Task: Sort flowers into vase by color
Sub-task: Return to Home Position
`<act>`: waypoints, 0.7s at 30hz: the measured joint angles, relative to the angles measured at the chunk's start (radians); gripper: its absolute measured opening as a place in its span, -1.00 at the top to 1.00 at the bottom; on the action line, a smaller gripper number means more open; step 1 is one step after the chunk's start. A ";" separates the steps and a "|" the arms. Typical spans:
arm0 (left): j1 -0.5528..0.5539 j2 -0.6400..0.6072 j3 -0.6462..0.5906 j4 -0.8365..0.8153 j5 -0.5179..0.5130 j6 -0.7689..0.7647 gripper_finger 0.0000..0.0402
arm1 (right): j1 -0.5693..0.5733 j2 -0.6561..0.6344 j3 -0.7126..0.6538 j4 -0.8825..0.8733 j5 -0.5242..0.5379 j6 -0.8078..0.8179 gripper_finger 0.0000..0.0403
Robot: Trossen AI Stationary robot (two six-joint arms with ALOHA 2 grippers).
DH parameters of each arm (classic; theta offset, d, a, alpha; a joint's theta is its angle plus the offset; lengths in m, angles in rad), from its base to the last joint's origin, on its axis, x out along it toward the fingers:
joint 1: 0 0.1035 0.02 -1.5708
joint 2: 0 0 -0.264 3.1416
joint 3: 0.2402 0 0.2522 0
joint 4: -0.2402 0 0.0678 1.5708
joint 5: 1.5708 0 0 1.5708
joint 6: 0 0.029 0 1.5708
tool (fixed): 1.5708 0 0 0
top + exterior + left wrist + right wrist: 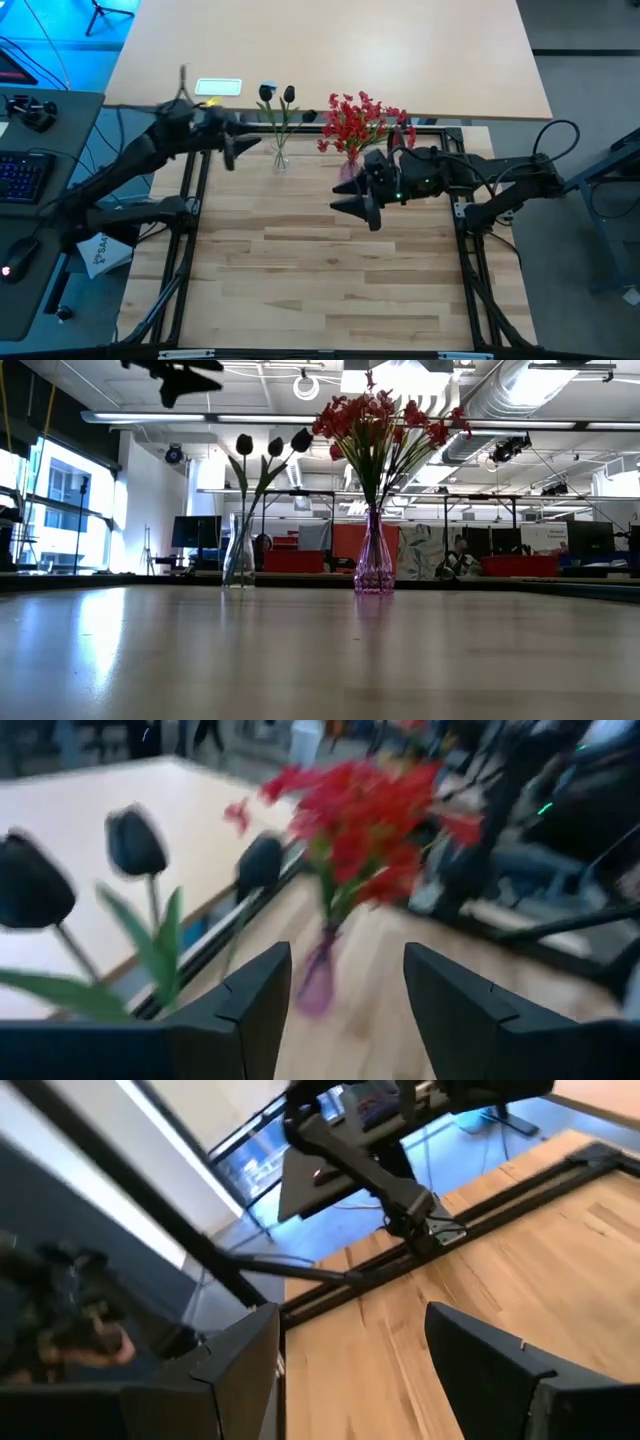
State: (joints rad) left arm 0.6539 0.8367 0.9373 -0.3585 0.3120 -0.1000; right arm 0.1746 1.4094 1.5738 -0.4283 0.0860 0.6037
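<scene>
A clear vase (279, 156) at the table's far edge holds three dark buds (274, 446) on thin green stems. To its right, a pink vase (374, 565) holds a bunch of red flowers (357, 121). The stems stand inside the vases. My left gripper (235, 147) hovers open and high, just left of the clear vase; its wrist view looks past the dark buds (135, 840) to the red flowers (365, 820). My right gripper (366, 207) is open above the table, on the near side of the pink vase (349, 168), with nothing between its fingers (240, 1370).
Black frame rails (190, 230) run along the left, right and far sides of the wooden table (320, 280). A tan tabletop behind carries a white card (218, 87). A keyboard (22, 175) and a white paper (104, 254) lie off the left side.
</scene>
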 joint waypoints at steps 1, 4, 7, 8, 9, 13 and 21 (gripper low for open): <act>-0.010 -0.032 -0.015 0.020 0.006 -0.017 0.12 | 0.006 -0.001 0.000 -0.002 -0.010 -0.026 -0.23; -0.051 -0.134 -0.082 0.108 -0.013 -0.080 0.24 | 0.025 -0.012 0.000 -0.016 -0.029 -0.085 -0.21; -0.108 -0.231 -0.191 0.258 -0.069 -0.175 0.45 | 0.043 -0.040 0.000 -0.115 -0.033 -0.090 -0.05; -0.134 -0.254 -0.231 0.320 -0.093 -0.206 0.54 | 0.049 -0.050 0.000 -0.161 -0.028 -0.090 0.03; -0.165 -0.274 -0.279 0.393 -0.124 -0.242 0.64 | 0.057 -0.060 0.000 -0.213 -0.016 -0.090 0.13; -0.324 -0.271 -0.439 0.636 -0.291 -0.331 0.96 | 0.094 -0.106 0.000 -0.358 0.044 -0.087 0.64; -0.694 -0.052 -0.494 0.898 -0.612 -0.288 0.99 | 0.170 -0.201 0.000 -0.523 0.213 -0.059 0.91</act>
State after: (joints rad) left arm -0.0400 0.7844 0.4435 0.5392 -0.2996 -0.3879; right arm 0.3448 1.2082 1.5734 -0.9512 0.2993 0.5448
